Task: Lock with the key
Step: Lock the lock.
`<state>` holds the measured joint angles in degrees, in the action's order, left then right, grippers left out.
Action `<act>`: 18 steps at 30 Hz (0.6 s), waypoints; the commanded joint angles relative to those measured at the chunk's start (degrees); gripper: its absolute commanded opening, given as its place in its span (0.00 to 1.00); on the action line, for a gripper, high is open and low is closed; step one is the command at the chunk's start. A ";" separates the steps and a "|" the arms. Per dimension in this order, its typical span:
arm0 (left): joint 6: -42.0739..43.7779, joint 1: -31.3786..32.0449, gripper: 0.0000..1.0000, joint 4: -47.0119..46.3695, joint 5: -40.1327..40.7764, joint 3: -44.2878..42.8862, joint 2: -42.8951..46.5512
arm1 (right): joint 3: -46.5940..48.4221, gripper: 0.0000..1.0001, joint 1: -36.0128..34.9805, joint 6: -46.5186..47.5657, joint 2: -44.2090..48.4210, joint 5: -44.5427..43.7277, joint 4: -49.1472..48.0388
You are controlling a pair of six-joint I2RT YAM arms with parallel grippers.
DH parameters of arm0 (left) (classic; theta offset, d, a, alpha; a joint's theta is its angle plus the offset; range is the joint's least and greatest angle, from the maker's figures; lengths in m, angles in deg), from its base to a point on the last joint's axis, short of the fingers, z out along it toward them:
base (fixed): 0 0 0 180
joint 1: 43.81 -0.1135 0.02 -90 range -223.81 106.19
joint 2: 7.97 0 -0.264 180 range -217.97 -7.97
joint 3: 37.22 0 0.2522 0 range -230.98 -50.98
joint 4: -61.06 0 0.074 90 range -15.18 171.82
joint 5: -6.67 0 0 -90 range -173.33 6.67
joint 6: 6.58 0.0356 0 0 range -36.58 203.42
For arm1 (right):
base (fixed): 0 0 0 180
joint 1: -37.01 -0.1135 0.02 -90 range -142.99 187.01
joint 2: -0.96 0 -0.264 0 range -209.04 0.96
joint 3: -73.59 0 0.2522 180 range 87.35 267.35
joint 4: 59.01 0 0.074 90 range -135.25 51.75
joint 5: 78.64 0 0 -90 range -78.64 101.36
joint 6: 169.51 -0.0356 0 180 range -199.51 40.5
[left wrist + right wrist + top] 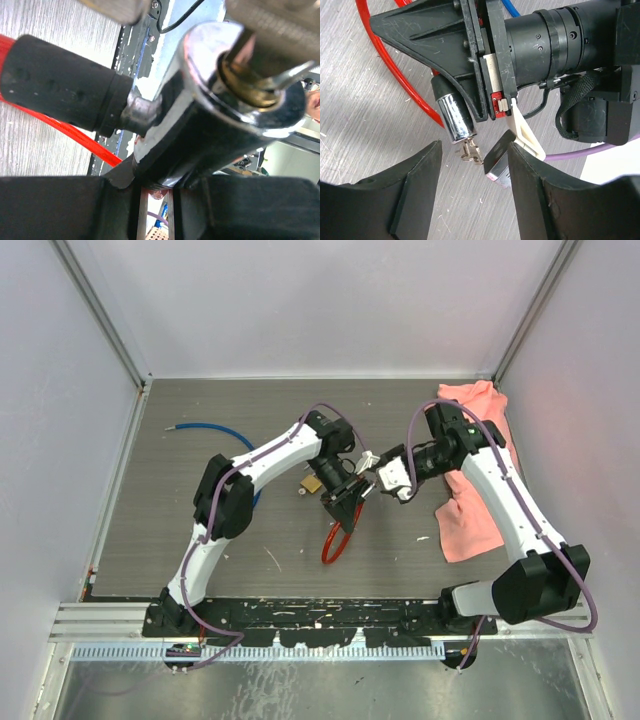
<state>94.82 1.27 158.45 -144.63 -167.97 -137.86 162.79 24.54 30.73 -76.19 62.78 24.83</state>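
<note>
My left gripper is shut on the chrome lock cylinder and holds it off the table. A black sleeve and a red cable run out of the lock. A brass keyhole shows at the cylinder's end with the key in it. In the right wrist view the key hangs from the cylinder, level with my right gripper's open fingertips and touching neither. From above, both grippers meet mid-table.
A small black and silver camera sits on my left gripper's white bracket. The red cable loop lies toward the front. A brass object sits left of the lock, a blue cable at the back left, a pink cloth at the right.
</note>
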 commanded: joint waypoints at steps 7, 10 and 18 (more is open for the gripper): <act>-0.76 0.98 0.01 4.95 2.25 0.01 -1.50 | -0.96 0.54 -4.67 -4.92 -0.72 -5.07 -7.03; -0.70 0.98 0.01 4.91 2.26 0.10 -1.30 | -1.87 0.53 -4.94 -5.11 -0.58 -5.86 -7.40; -0.59 1.07 0.01 4.98 1.91 -0.04 -1.39 | -4.07 0.51 -5.54 -4.49 1.34 -6.64 -7.10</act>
<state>94.84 1.49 159.09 -144.63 -167.97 -138.14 159.03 19.51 26.49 -76.27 57.38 19.10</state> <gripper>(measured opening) 0.174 0.506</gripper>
